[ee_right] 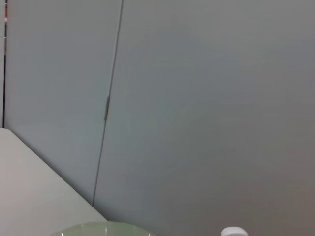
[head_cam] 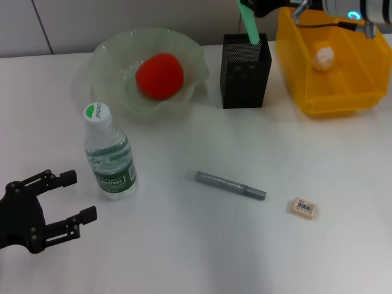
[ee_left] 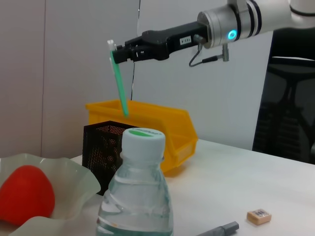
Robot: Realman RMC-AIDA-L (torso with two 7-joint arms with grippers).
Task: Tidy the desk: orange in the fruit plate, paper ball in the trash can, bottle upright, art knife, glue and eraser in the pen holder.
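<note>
My right gripper is shut on a thin green stick and holds it just above the black mesh pen holder, its lower tip at the holder's mouth; the left wrist view shows the same grip. A grey art knife and a tan eraser lie on the table. The orange sits in the green fruit plate. The water bottle stands upright. The paper ball lies in the yellow bin. My left gripper is open and empty beside the bottle.
The yellow bin stands right of the pen holder at the back right. The white table lies bare between the knife and the front edge. A dark chair stands beyond the table in the left wrist view.
</note>
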